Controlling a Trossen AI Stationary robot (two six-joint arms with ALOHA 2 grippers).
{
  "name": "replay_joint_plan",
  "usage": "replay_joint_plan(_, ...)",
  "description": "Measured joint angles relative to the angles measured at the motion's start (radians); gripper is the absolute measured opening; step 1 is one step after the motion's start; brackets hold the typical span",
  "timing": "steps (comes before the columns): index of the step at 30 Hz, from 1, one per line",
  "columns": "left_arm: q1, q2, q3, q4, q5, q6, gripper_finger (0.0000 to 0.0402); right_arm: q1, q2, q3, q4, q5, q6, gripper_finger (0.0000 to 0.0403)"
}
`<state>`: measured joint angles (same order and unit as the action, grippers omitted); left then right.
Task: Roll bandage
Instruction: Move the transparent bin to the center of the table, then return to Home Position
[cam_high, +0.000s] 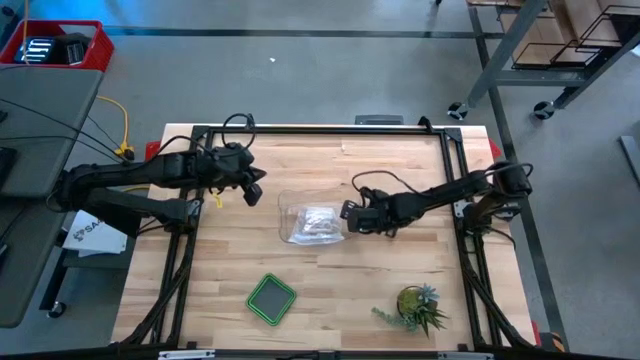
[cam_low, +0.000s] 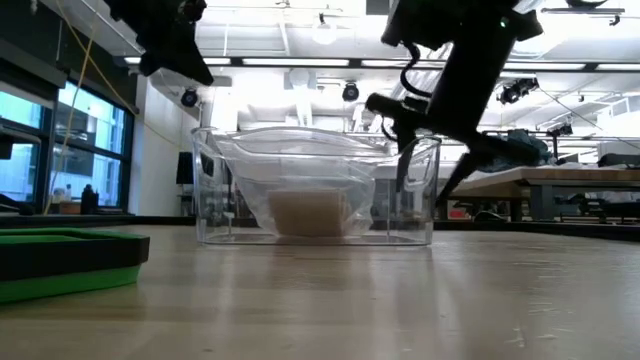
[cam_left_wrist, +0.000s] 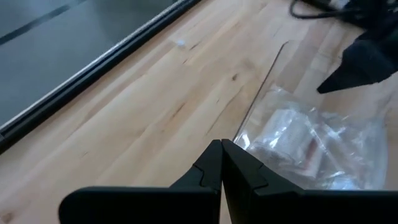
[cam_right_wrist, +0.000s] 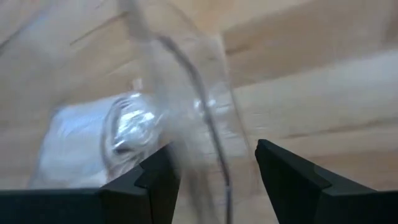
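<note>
A clear plastic tub (cam_high: 308, 222) stands at the table's middle on its flat bottom (cam_low: 315, 238). Inside it lies a crinkly clear bag (cam_left_wrist: 311, 149) with the white bandage (cam_high: 318, 222) in it, a pale roll in the low view (cam_low: 310, 212). My right gripper (cam_right_wrist: 212, 148) is open and slants down at the tub's right wall (cam_right_wrist: 205, 106). One finger (cam_low: 402, 165) stands on the wall's inner side and one (cam_low: 455, 180) outside it, with no touch that I can see. My left gripper (cam_left_wrist: 221, 144) hovers shut above the table, left of the tub (cam_high: 254, 193).
A green-rimmed tray (cam_high: 271, 298) lies near the front edge, left of centre, and shows at the low view's left (cam_low: 60, 262). A small potted plant (cam_high: 415, 308) stands at the front right. Black frame rails (cam_high: 300, 131) border the table. Bare wood lies between the tub and the tray.
</note>
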<state>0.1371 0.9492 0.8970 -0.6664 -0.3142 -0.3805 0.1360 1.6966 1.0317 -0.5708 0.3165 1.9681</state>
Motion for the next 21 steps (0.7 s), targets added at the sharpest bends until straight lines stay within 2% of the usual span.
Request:
replay_joint_plan(5,-0.001,-0.014,0.0,0.037,0.018,-0.002,0.0011,-0.028,-0.051,0.001,-0.01,-0.057,-0.214,0.0199)
replay_joint_plan(9,0.0,-0.014,0.0,0.069,0.013,-0.009,0.0022,-0.038,-0.057,0.001,0.061,-0.114,-0.222,0.0199)
replay_joint_plan(12,-0.005,-0.016,0.0,0.103,0.017,-0.043,0.0028,-0.034,-0.058,0.001,0.064,-0.114,-0.224,0.0199)
replay_joint_plan(21,-0.035,-0.019,0.0,0.18,0.011,-0.02,0.0031,-0.075,-0.16,0.001,-0.107,-0.13,-0.438,0.0199)
